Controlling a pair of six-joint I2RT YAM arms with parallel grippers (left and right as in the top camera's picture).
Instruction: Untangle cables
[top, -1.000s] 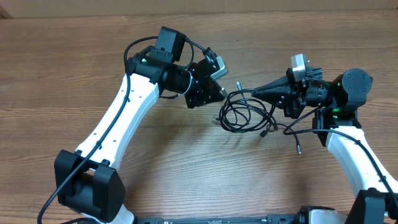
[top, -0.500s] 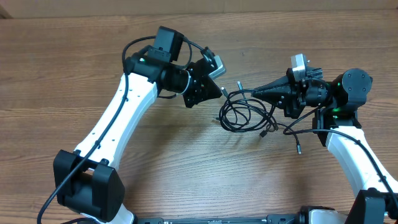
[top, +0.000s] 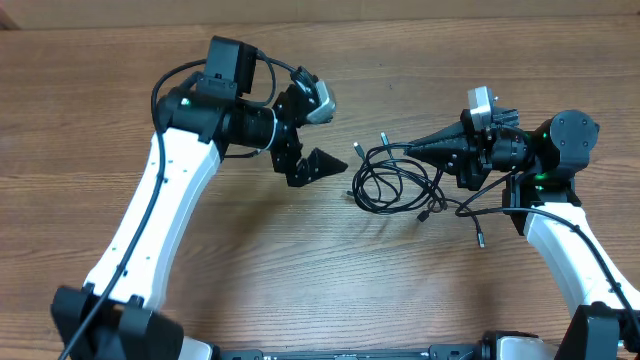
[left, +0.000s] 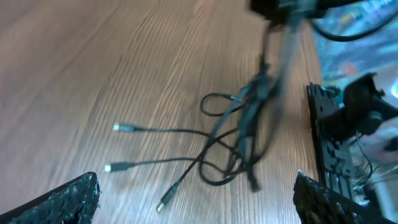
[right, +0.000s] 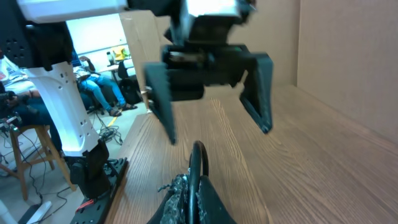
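The left hand (top: 322, 132) hovers above the wooden surface (top: 300, 290) with its 2 fingers spread wide, holding nothing, just left of the cables (top: 393, 187). From its own wrist camera the bundle (left: 242, 130) lies ahead between the spread fingers, with 3 loose plug ends (left: 121, 127) trailing toward it over the bare wood.

The cables hang from the right hand above the surface as a loose knot of overlapping loops. Further short tails stick out at the top and the lower right.

The right hand (top: 412, 150) is pressed together at the bundle's upper right edge, and its wrist view shows a thin black loop (right: 199, 158) rising from between the pads, so it looks to be pinching 1 strand.

The step in hand appears to be pulling 1 cord out of the knot while the right side anchors it. To do that well, the left hand should come down over a single free tail rather than the crossed middle, close right behind the plug, and draw it away leftward, low and slowly. The right pinch should hold steady so the loops slide apart instead of tightening. If the whole bundle drags along, ease off and pick another tail.

No box, tray or other container is in view, so nothing is held in one
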